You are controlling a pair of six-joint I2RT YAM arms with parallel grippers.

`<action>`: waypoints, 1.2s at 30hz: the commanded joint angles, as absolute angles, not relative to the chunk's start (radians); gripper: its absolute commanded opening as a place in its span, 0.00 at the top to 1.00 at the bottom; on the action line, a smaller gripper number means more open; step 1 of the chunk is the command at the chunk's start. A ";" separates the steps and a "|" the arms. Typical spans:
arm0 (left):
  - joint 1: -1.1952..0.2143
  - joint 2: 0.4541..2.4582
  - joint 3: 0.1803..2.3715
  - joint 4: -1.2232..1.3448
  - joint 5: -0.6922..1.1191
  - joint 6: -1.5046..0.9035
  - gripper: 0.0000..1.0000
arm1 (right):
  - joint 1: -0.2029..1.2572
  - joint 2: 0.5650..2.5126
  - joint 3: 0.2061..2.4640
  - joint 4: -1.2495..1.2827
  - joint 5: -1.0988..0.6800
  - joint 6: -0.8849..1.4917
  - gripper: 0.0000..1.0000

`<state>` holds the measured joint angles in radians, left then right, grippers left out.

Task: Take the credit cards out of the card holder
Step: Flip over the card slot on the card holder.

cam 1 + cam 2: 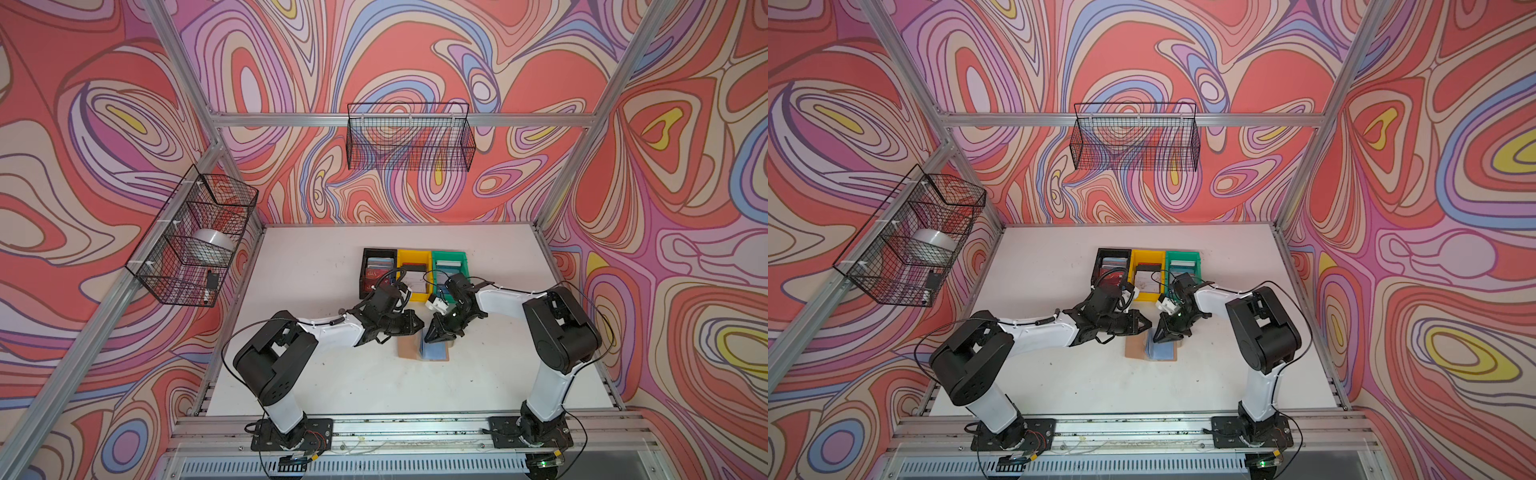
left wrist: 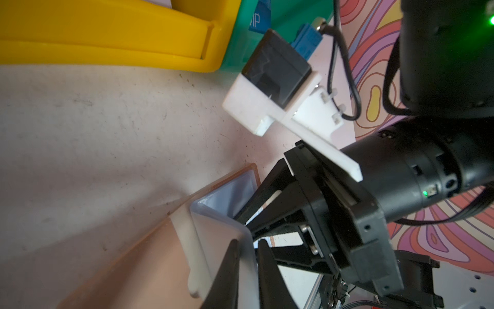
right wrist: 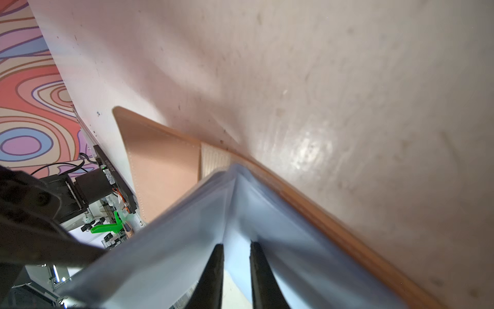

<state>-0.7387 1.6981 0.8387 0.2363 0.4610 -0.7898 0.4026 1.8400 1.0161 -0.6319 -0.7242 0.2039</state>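
Note:
The tan card holder lies open on the white table in both top views, with its bluish clear sleeve pages fanned up. My left gripper is part open around the edge of one raised sleeve page. My right gripper comes in from the opposite side and is opening around another sleeve page. A pale patch lies between its fingers; I cannot tell whether it is a card. No credit card shows plainly inside the holder.
Behind the grippers stand a black bin, a yellow bin and a green bin, each with cards in it. Wire baskets hang on the back wall and the left wall.

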 commanded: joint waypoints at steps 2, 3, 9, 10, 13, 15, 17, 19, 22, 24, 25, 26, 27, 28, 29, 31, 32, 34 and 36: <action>-0.741 1.731 0.849 0.248 0.478 -0.793 0.83 | 0.377 1.794 0.995 -0.635 -0.710 0.204 0.77; -0.741 1.736 0.849 0.251 0.481 -0.793 0.83 | 0.373 1.792 0.994 -0.634 -0.710 0.205 0.77; -0.742 1.754 0.846 0.271 0.489 -0.799 0.83 | 0.368 1.802 0.989 -0.623 -0.732 0.207 0.76; -0.742 1.755 0.845 0.272 0.490 -0.798 0.83 | 0.367 1.804 0.988 -0.621 -0.732 0.206 0.76; -0.742 1.762 0.848 0.276 0.496 -0.797 0.83 | 0.360 1.801 0.986 -0.611 -0.748 0.211 0.76; -0.742 1.771 0.858 0.278 0.502 -0.799 0.83 | 0.355 1.802 0.983 -0.606 -0.761 0.213 0.75; -0.744 1.781 0.866 0.284 0.508 -0.799 0.83 | 0.350 1.805 0.981 -0.605 -0.768 0.211 0.75; -0.744 1.785 0.871 0.288 0.512 -0.798 0.83 | 0.346 1.805 0.974 -0.599 -0.777 0.210 0.75; -0.744 1.786 0.873 0.291 0.512 -0.796 0.82 | 0.334 1.795 0.964 -0.585 -0.804 0.210 0.73; -0.744 1.789 0.871 0.293 0.511 -0.795 0.83 | 0.329 1.783 0.960 -0.584 -0.816 0.209 0.72; -0.744 1.792 0.868 0.295 0.511 -0.796 0.83 | 0.327 1.778 0.959 -0.585 -0.827 0.206 0.71; -0.744 1.795 0.864 0.299 0.511 -0.799 0.83 | 0.326 1.778 0.957 -0.582 -0.842 0.204 0.71; -0.744 1.799 0.861 0.304 0.511 -0.801 0.83 | 0.326 1.763 0.955 -0.581 -0.849 0.205 0.71; -0.744 1.803 0.860 0.309 0.512 -0.804 0.82 | 0.325 1.741 0.953 -0.582 -0.857 0.204 0.71; -0.744 1.807 0.858 0.313 0.514 -0.805 0.82 | 0.325 1.732 0.952 -0.582 -0.863 0.203 0.71; -0.744 1.812 0.855 0.319 0.513 -0.810 0.82 | 0.324 1.709 0.951 -0.584 -0.876 0.200 0.70; -0.744 1.814 0.855 0.320 0.513 -0.810 0.83 | 0.325 1.699 0.951 -0.587 -0.881 0.199 0.70; -0.744 1.818 0.854 0.325 0.513 -0.811 0.82 | 0.325 1.677 0.950 -0.596 -0.875 0.199 0.69; -0.744 1.821 0.856 0.328 0.516 -0.813 0.83 | 0.324 1.669 0.951 -0.612 -0.875 0.195 0.69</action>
